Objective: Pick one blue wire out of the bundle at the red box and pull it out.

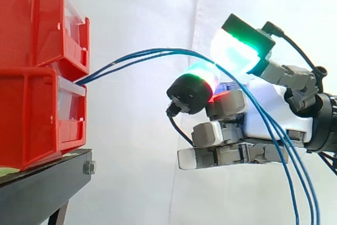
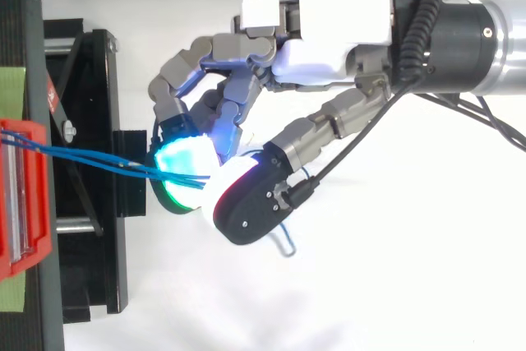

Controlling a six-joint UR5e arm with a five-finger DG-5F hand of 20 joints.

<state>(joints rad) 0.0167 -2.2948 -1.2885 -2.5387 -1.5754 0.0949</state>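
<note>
**Blue wires [image 1: 142,54] pinched at mid-span, off the red bins [image 1: 31,114]**

Blue wires leave the gap between the upper and lower red bins. They rise in a shallow arc across open air before the white curtain and run into the hand [image 1: 274,96], well apart from the bins. Past the hand they drop loose toward the lower right of the side view. We count at least two strands side by side. They are thin, glossy and flexible, and lie so close that in places they read as one line.

Hand: clenched in a pinch. From above, the thumb and a curled finger bring their glowing pads [image 2: 185,162] together on the strands. From the side, the wires pass between the upper green-white pad and the round finger pad below it. The other fingers lie straight beneath and seem to take no part in the grip. We cannot tell whether the pinch has one strand or several.

Why here, as we judge it: a grip at mid-span, clear of the bins and the black stand [image 1: 42,188], leaves free room to draw back to the right. The pads also close across the wire, which should limit slipping. The arc shows slack, so the bin end is likely not under load yet. Risk: a neighbouring strand comes along if more than one is caught.
</note>
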